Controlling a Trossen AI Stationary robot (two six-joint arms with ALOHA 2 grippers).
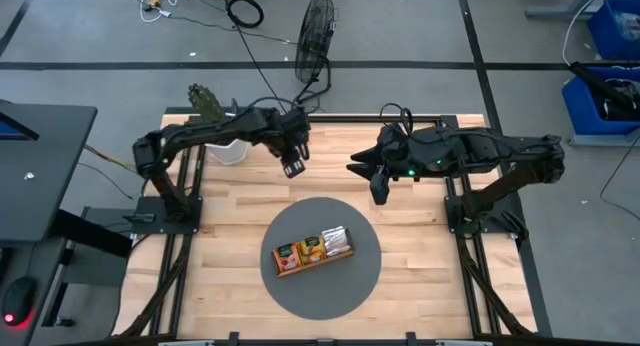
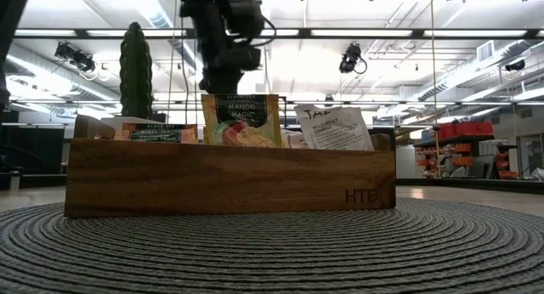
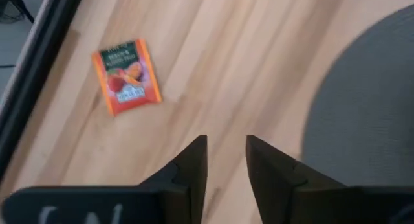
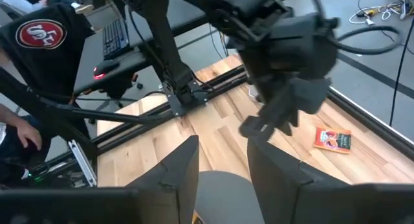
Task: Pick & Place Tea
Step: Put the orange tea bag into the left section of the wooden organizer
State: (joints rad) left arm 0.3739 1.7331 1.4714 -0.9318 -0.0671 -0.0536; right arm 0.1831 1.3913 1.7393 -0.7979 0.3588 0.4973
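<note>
Your left gripper (image 1: 294,167) hangs above the bare wood at the back of the table (image 1: 420,286), fingers a narrow gap apart and holding nothing. One orange tea sachet (image 3: 127,76) lies flat on the wood just ahead of it, near the table's back rail. The rest of the tea sits in the wooden tray (image 1: 313,249) on the round grey mat (image 1: 350,286), with a mango sachet (image 2: 240,120) and a white sachet (image 2: 332,127) standing upright in it. Your right gripper (image 1: 379,193) waits above the wood beside the mat, fingers narrowly parted, empty.

Risks, as judged: the loose sachet is thin and lies flush on smooth wood, so the fingers may skate over it or push it toward the rail instead of lifting it. The two arms are near each other, so a reach across could bring them into contact.

The surface is pale butcher-block with a woven mat. Beyond it are a grey floor, a fan (image 1: 316,26), cables, blue bins (image 1: 610,31) and a person seated at a desk.
</note>
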